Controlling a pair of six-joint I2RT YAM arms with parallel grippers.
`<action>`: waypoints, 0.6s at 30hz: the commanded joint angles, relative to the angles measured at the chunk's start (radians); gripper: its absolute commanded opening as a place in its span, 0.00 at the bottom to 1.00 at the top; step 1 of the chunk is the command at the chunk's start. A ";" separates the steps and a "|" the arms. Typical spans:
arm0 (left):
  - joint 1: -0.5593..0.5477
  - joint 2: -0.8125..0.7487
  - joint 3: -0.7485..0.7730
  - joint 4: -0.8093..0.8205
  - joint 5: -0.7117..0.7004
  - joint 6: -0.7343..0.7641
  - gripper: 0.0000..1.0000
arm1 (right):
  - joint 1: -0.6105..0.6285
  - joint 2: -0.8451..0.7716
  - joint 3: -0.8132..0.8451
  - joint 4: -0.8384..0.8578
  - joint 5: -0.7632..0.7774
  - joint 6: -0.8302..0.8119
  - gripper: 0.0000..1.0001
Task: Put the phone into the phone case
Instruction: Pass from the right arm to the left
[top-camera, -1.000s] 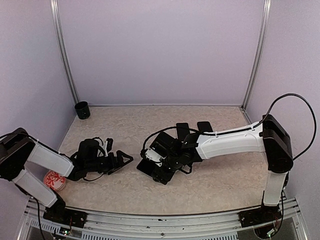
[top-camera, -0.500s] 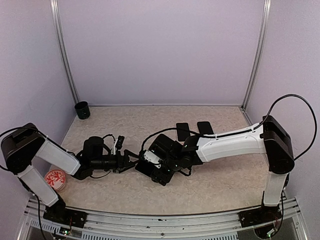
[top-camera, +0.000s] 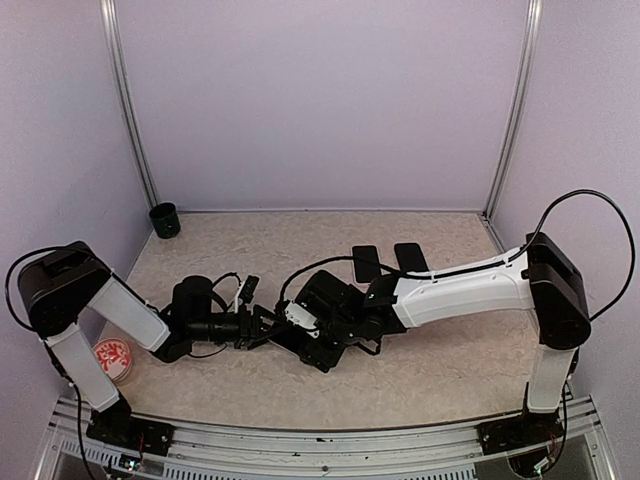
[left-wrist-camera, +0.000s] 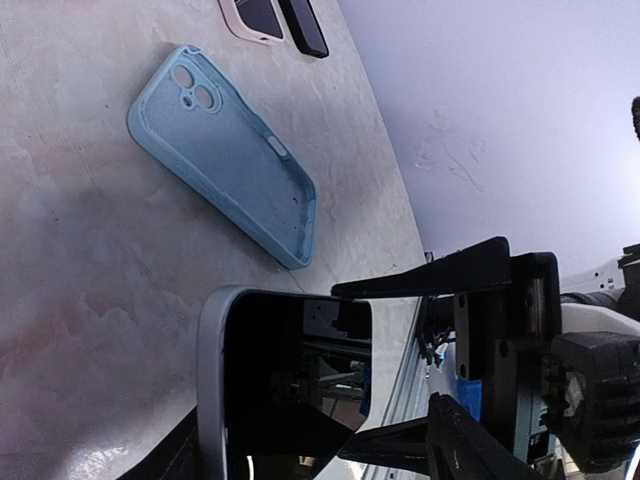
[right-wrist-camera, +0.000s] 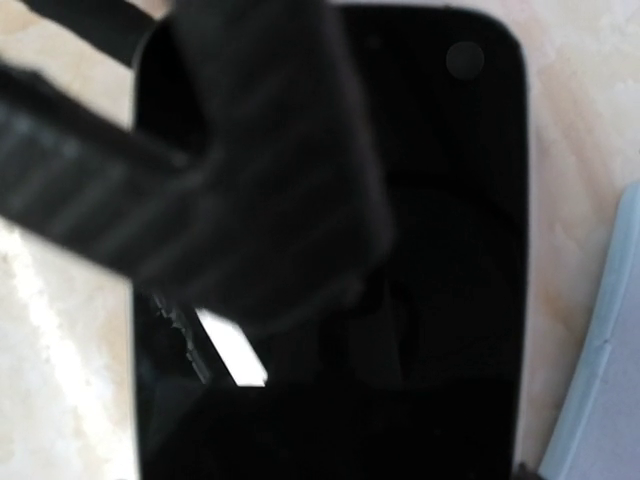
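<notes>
At the tabletop (top-camera: 430, 385) centre, left claw (top-camera: 265, 325) and right claw (top-camera: 315, 330) meet at the phone (left-wrist-camera: 275, 385).
Blue case (left-wrist-camera: 225, 150) slants just beyond; whether either claw grips is unclear.

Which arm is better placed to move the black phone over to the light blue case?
Likely right. The right gripper is over the black phone, with the light blue phone case beside it. The left gripper is only at the phone's end.

This is looking like a robot lab cell, not a home. Plain lilac walls (top-camera: 320, 100) are boxing in a marbled table (top-camera: 440, 370), metal posts (top-camera: 128, 110) are framing the corners, and a left arm (top-camera: 120, 315) and right arm (top-camera: 460, 285) are sitting bolted to a rail (top-camera: 300, 440) along the near edge, with a cable (top-camera: 600, 200) looping loose.
</notes>
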 joint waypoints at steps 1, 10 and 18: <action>-0.007 0.023 0.001 0.116 0.048 -0.026 0.60 | 0.014 -0.043 -0.012 0.049 0.026 -0.005 0.60; -0.007 0.059 -0.003 0.146 0.055 -0.043 0.29 | 0.018 -0.061 -0.025 0.064 0.046 -0.005 0.60; -0.011 0.075 -0.004 0.156 0.059 -0.047 0.00 | 0.019 -0.062 -0.030 0.069 0.063 -0.006 0.61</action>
